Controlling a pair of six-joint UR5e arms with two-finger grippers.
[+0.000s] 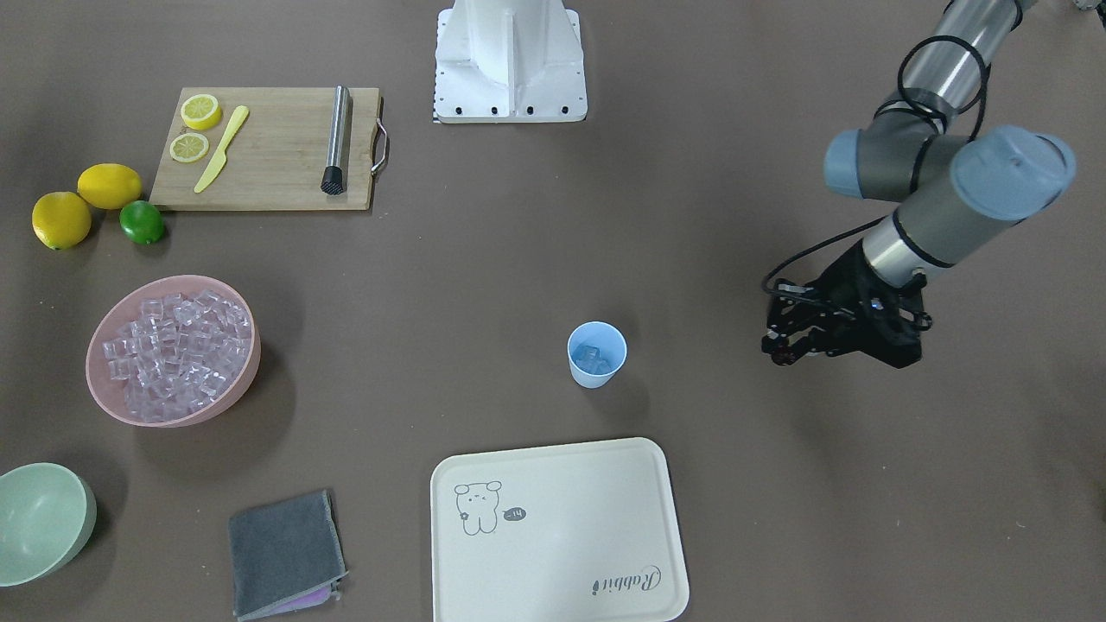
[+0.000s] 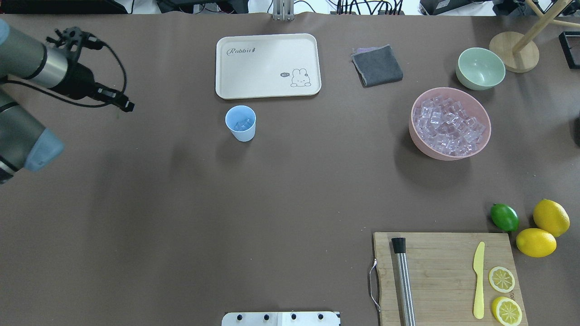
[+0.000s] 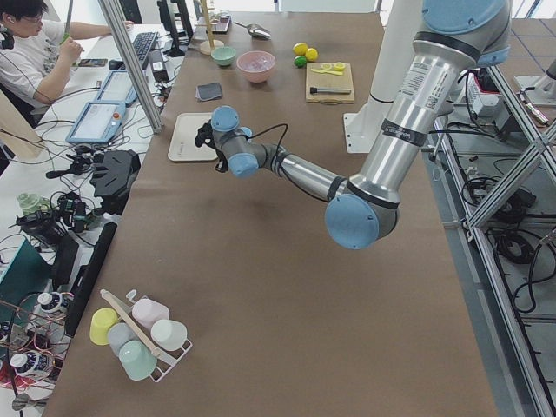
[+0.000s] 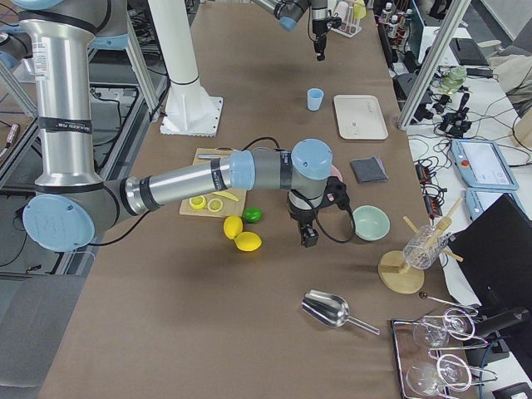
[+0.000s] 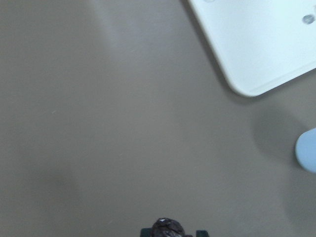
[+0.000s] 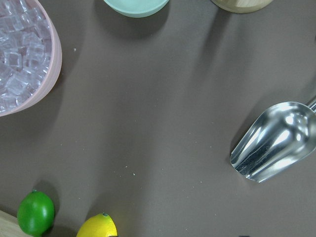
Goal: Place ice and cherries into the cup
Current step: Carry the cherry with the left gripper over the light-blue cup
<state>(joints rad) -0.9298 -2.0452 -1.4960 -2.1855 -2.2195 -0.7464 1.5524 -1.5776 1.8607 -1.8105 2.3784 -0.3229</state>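
Left gripper (image 2: 127, 106), upper left of the overhead view, pinches the dark cherries (image 5: 167, 227); the blue cup (image 2: 243, 135), with ice (image 2: 244, 122) inside, stands just below the tray (image 2: 263, 63); the right gripper (image 4: 309, 239) is open.

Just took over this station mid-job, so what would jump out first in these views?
A pink bowl heaped with clear ice stands on the robot's right. Near the middle, beside a cream tray, is a small blue cup with a little ice already inside. The left pincer hangs off to the cup's side, gripping dark cherries at its tips.
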